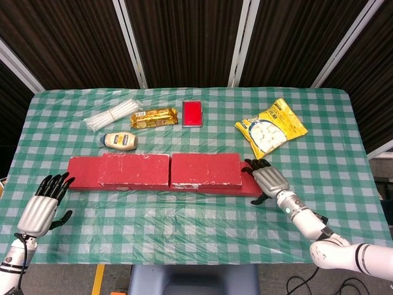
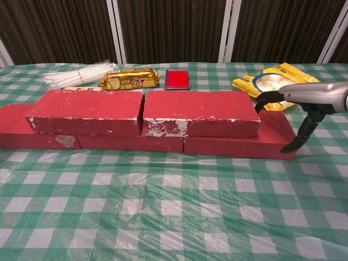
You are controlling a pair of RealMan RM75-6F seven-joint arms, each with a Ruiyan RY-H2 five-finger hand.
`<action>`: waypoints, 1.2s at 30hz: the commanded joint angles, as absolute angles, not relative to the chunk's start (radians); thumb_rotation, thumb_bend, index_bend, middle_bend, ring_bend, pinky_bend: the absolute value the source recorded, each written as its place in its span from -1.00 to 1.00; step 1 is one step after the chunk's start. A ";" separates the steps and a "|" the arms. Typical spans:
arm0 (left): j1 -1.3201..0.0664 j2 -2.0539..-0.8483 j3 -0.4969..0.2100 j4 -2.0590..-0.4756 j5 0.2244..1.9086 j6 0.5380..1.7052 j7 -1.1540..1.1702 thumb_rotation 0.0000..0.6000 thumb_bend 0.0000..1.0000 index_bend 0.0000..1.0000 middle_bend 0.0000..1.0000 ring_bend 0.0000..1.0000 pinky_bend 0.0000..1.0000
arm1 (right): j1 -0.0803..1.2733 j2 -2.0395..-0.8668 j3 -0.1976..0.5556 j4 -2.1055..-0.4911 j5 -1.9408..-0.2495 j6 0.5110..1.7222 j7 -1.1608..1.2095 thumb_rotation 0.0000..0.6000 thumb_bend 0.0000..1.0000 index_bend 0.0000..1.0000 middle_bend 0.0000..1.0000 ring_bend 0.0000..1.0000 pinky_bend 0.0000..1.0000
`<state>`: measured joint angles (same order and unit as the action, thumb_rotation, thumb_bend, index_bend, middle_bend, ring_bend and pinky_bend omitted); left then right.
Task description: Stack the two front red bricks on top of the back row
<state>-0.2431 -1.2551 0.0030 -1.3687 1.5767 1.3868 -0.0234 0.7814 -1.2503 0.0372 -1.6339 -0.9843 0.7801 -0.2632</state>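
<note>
Two red bricks lie end to end on top of a lower red row: the upper left brick (image 1: 135, 170) (image 2: 87, 111) and the upper right brick (image 1: 206, 169) (image 2: 201, 113). The lower row (image 1: 83, 174) (image 2: 272, 138) sticks out at both ends. My right hand (image 1: 269, 181) (image 2: 307, 103) hovers at the lower row's right end with fingers spread and curved, holding nothing; its thumb hangs by the brick's front right corner. My left hand (image 1: 44, 200) rests open near the table's front left, apart from the bricks and outside the chest view.
Behind the bricks lie a bundle of clear straws (image 1: 113, 115), a gold biscuit pack (image 1: 153, 117), a red flat case (image 1: 193, 114) and a small mayonnaise bottle (image 1: 120, 141). A yellow snack bag (image 1: 271, 126) sits at the back right. A plastic sheet covers the checked cloth.
</note>
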 commanded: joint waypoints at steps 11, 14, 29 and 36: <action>-0.243 -1.253 0.004 -1.370 1.578 1.387 -0.026 1.00 -0.35 -1.00 -1.00 -1.00 -1.00 | 0.779 -1.242 0.042 -1.681 -1.008 0.786 -0.266 0.85 -0.76 -0.48 -0.81 -1.00 -0.78; -0.243 -1.251 0.004 -1.371 1.577 1.385 -0.025 1.00 -0.35 -1.00 -1.00 -1.00 -1.00 | 0.776 -1.231 0.036 -1.689 -1.005 0.790 -0.277 0.85 -0.76 -0.48 -0.81 -1.00 -0.78; -0.207 -1.233 0.006 -1.401 1.610 1.474 -0.008 1.00 -0.26 -1.00 -1.00 -1.00 -1.00 | 0.355 -1.222 -0.132 -1.681 -1.453 1.457 -0.254 0.85 -0.76 -1.00 -1.00 -1.00 -1.00; -0.186 -1.216 0.011 -1.458 1.594 1.477 0.064 1.00 -0.26 -1.00 -1.00 -1.00 -1.00 | 0.216 -1.271 -0.133 -1.554 -1.536 1.641 -0.192 0.85 -0.76 -1.00 -1.00 -1.00 -1.00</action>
<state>-0.1919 -1.2208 0.0103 -1.4460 1.5982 1.4751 0.0516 0.2646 -1.2479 -0.1190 -1.6023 -1.4856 1.5854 -0.2238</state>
